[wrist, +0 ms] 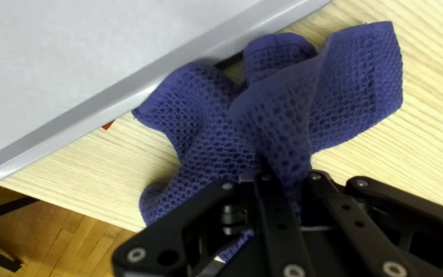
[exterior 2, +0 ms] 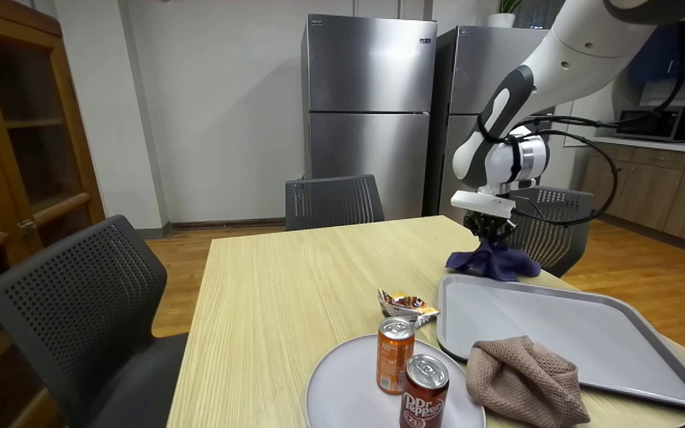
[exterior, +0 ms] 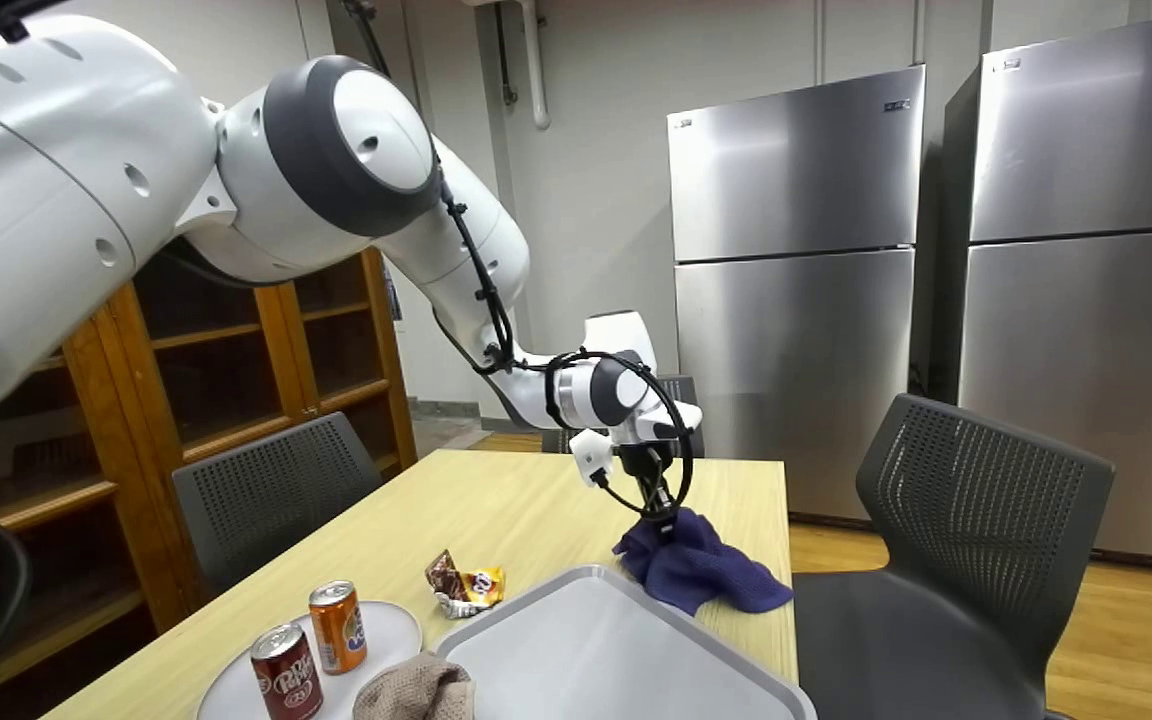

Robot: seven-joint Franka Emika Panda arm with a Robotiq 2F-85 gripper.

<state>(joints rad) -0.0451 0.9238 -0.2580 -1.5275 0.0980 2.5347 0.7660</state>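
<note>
Arm (exterior: 336,160) outstretched, downturned gripper (wrist: 290,179) pinching purple cloth (wrist: 267,111)

Both exterior views are looking across the worktop (exterior 2: 271,285) from slightly above, facing the refrigerators (exterior 2: 372,71) and sharing the tray (exterior 2: 521,309) in their foreground; in an exterior view the arm (exterior: 351,150) is hanging close. The wrist view is peering steeply down, close above the end effector (wrist: 288,181) and cloth (wrist: 275,111).

Cloth (exterior: 711,568) in tool (wrist: 287,180) beside tray (exterior: 626,650), cans (exterior 2: 395,359) on plate (exterior 2: 339,386)
</note>
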